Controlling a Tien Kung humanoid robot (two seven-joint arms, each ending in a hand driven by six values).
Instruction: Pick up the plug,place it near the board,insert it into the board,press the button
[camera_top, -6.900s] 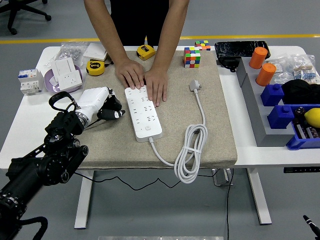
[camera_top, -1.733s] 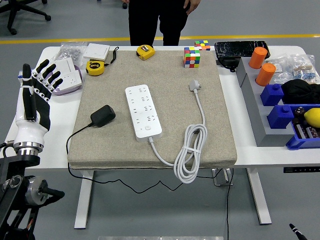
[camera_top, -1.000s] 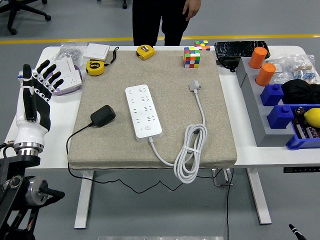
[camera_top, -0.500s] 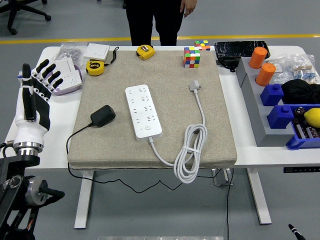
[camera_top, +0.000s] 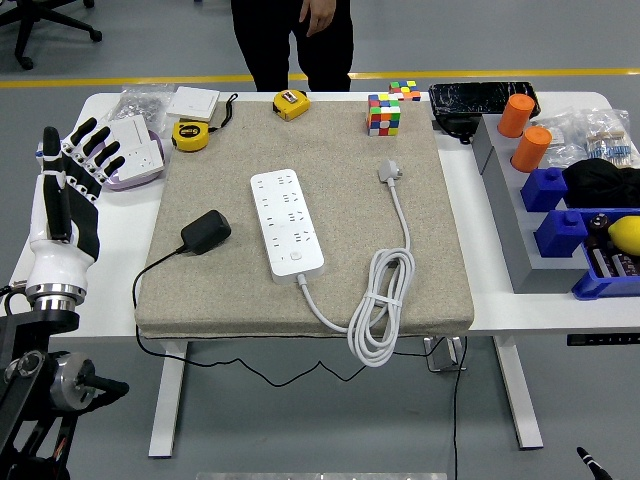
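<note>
While the left hand (camera_top: 62, 215) is held upright w/ fingers (camera_top: 88, 150) spread, nothing gripped, the black plug (camera_top: 205, 231) is seen well right of the fingers, beside the board (camera_top: 287, 223).

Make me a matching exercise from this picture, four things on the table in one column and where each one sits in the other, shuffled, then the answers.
Things:
1. black plug
2. power strip
3. Rubik's cube
4. left hand

Places:
A. far edge of the mat
B. middle of the mat
C. raised, fingers spread, over the table's left edge
D. on the mat, left of the strip

Pairs: 1-D, 2-B, 3-A, 4-C
</note>
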